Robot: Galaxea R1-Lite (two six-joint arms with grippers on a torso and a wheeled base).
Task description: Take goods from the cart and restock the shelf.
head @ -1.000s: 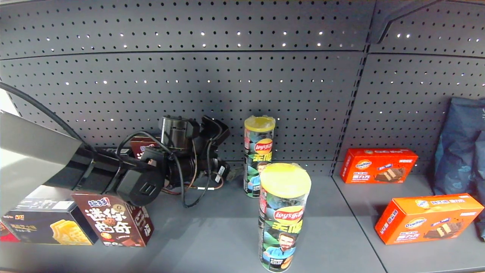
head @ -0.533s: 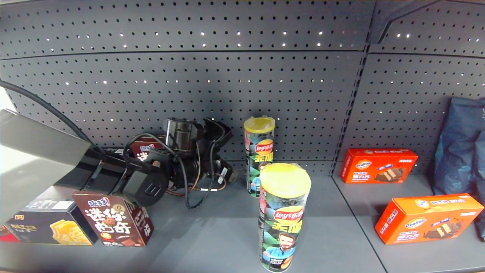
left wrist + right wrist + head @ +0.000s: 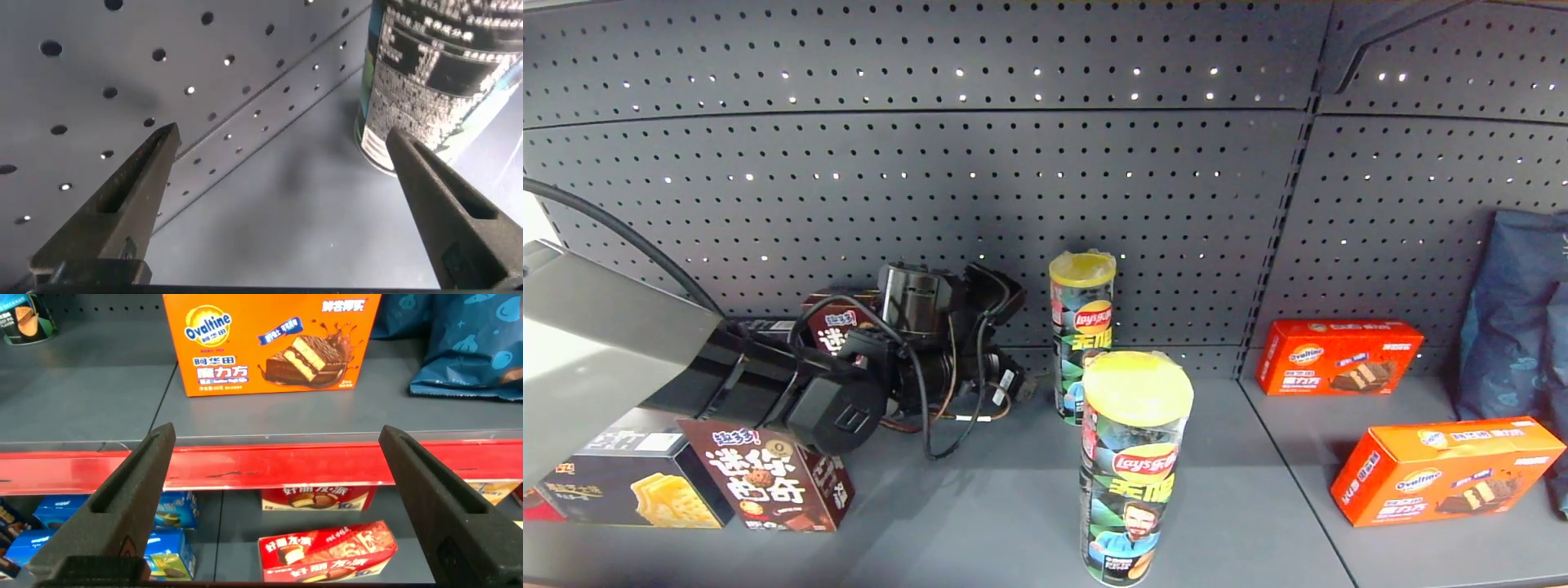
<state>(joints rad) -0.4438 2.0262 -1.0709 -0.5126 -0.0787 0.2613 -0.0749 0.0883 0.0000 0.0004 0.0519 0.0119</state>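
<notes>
Both fingers of the left gripper (image 3: 282,135) stand apart and empty; the upright rear can (image 3: 1081,335) stands just beside them, toward the robot's right.

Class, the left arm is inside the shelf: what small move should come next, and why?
Probably draw the left gripper straight back out of the shelf. Its jaws stand open with nothing between them, facing the pegboard wall, so it carries nothing to place; the rear chip can stands close beside, so avoid swinging sideways.
</notes>
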